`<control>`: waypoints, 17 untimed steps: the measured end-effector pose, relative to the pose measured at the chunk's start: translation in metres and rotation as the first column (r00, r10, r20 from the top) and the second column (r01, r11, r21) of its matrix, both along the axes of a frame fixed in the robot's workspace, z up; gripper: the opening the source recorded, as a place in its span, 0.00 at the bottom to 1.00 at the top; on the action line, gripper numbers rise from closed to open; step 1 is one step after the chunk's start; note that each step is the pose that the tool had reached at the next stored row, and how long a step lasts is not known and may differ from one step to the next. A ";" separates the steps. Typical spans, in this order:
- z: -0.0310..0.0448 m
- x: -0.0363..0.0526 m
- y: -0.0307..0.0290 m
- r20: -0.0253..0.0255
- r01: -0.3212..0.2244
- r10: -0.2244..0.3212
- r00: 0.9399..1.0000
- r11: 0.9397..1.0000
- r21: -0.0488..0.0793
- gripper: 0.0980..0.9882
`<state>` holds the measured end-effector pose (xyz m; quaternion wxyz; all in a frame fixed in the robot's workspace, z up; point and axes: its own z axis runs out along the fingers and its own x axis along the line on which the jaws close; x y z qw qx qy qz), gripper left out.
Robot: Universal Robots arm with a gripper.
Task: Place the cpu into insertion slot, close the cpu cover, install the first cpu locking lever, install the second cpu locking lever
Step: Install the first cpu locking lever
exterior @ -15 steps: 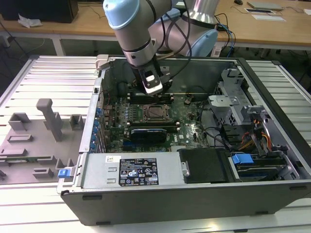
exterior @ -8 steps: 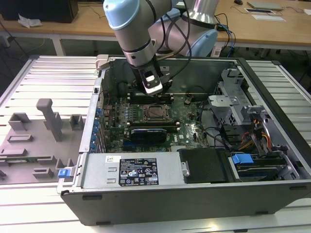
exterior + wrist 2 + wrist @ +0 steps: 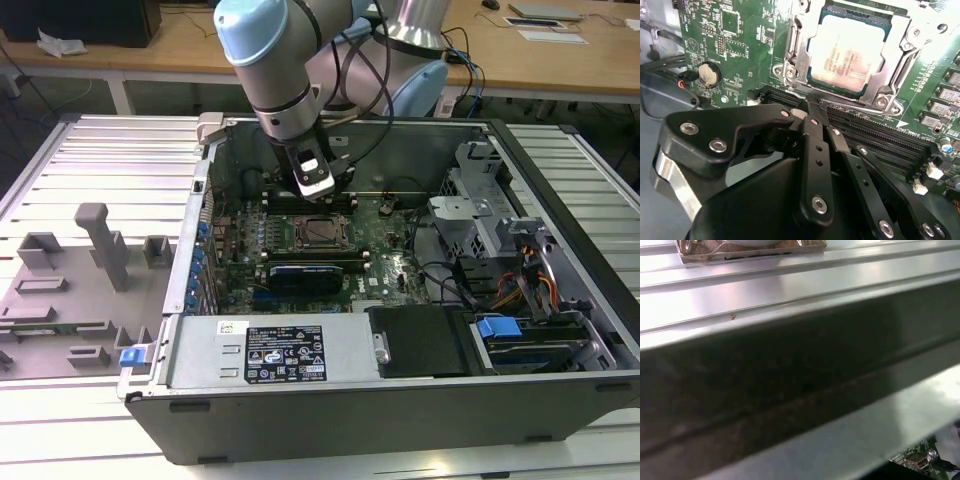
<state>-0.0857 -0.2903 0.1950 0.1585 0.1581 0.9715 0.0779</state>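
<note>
- Exterior view: the arm reaches down into an open computer case (image 3: 400,420) lying on a ribbed metal desk (image 3: 100,150). Its hand (image 3: 316,192) hangs just above the motherboard (image 3: 240,250), close beside the socket where the cpu (image 3: 322,232) sits.
- Second wrist view: the cpu (image 3: 847,55) lies flat in its socket, silvery top up, and the cpu cover (image 3: 794,65) frames it on all sides and appears to be down. The hand (image 3: 812,104) has its fingers (image 3: 812,135) drawn together to a single point, with nothing visibly between them. That point is at the socket edge that faces the long black memory slots (image 3: 875,132). Whether it touches a locking lever cannot be told.
- Judged from this, the lever work is the step in hand. It is best done by pressing only on the lever's wire, with the fingertip kept off the chip's top and the cover's thin frame. The push should be slow and steady, so the tip does not slip into the memory slots.
- First wrist view: a grey wall of the case (image 3: 790,390) runs across close up. The ribbed desk (image 3: 790,285) lies beyond it, and a corner of the motherboard (image 3: 915,459) shows.
</note>
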 end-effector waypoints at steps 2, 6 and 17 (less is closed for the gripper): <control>-0.0010 0.0002 0.0000 0.000 0.000 0.000 1.000 1.000 -0.002 0.01; -0.0028 0.0007 0.0000 0.000 0.000 0.000 1.000 1.000 -0.003 0.01; -0.0034 0.0039 -0.0048 0.000 0.000 0.000 1.000 1.000 -0.003 0.01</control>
